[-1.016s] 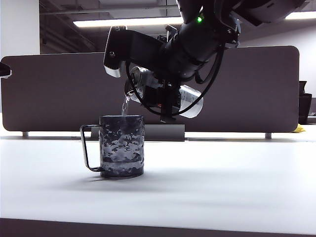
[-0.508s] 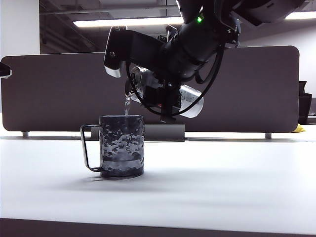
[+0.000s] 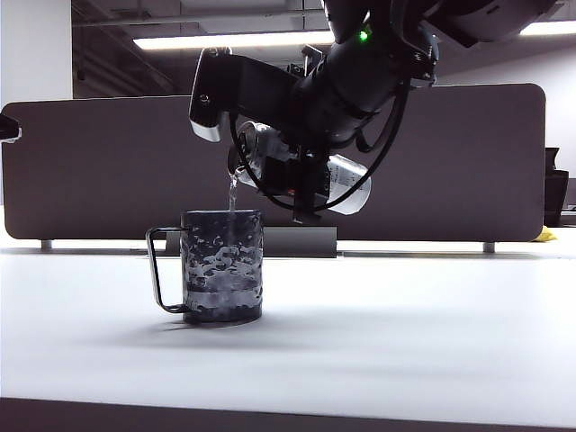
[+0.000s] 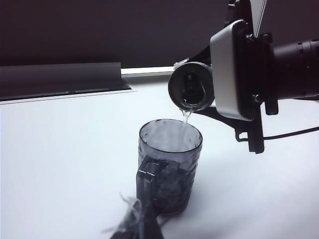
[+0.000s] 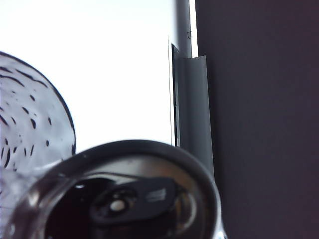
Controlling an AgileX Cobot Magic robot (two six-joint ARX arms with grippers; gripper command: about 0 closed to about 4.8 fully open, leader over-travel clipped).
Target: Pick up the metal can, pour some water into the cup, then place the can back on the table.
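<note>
A dark grey divider panel [image 3: 108,171] runs behind the wide white table [image 3: 405,333], under a strip of ceiling light.

From the exterior view, the cup [image 3: 222,265] stands upright on the table left of centre. It is a short, dark, see-through mug with a dimpled wall and a broad moulded handle on its left side. Above it the right gripper [image 3: 301,175] holds the metal can [image 3: 342,184] tipped almost level, mouth to the left and slightly up, its jaws clamped across the can's middle. The can is slim, silver and shiny, with small dark print. A thin stream of water [image 3: 231,193] falls from its mouth into the cup, where a pale layer shows low through the glass.

The left wrist view looks down at the cup [image 4: 169,159] from the handle side and shows its open round rim, which the exterior view does not. The can's [image 4: 192,89] dark circular top faces the camera, and the water [image 4: 185,119] drops just inside the far rim. The left gripper [image 4: 137,224] is a blurred dark shape close to the camera, near the handle; I cannot tell how its jaws stand.

The right wrist view sits close behind the can's [image 5: 124,194] top, showing its rounded rim and pull tab, with the cup's [image 5: 30,124] speckled wall beside it.
</note>
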